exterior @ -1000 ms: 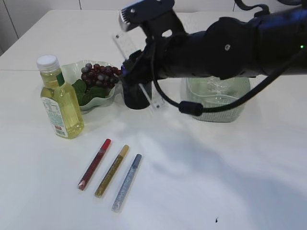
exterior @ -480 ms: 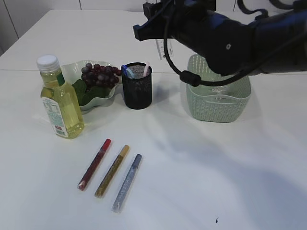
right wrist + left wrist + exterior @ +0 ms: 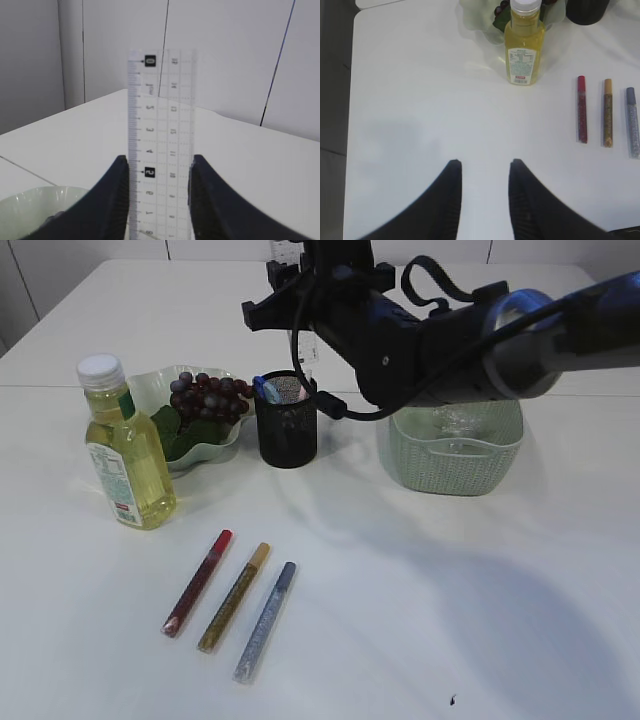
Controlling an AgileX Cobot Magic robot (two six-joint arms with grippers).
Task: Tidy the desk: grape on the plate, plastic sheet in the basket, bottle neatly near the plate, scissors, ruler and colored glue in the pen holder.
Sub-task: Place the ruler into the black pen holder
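Note:
My right gripper is shut on the clear ruler, its jaws against the ruler's two long edges. In the exterior view the ruler stands upright just above the black mesh pen holder. Blue scissors handles stick out of the holder. Grapes lie on the pale green plate. The yellow bottle stands in front of the plate. Red, gold and silver glue sticks lie on the table. My left gripper hovers open and empty over bare table.
The green woven basket stands right of the pen holder with the clear plastic sheet inside. My right arm spans from the right edge over the basket. The left wrist view shows the bottle and the glue sticks ahead.
My right arm has risen from beside the pen holder with the ruler, turning it from slanted to upright, then carried it left over the holder. The left gripper has stayed put.

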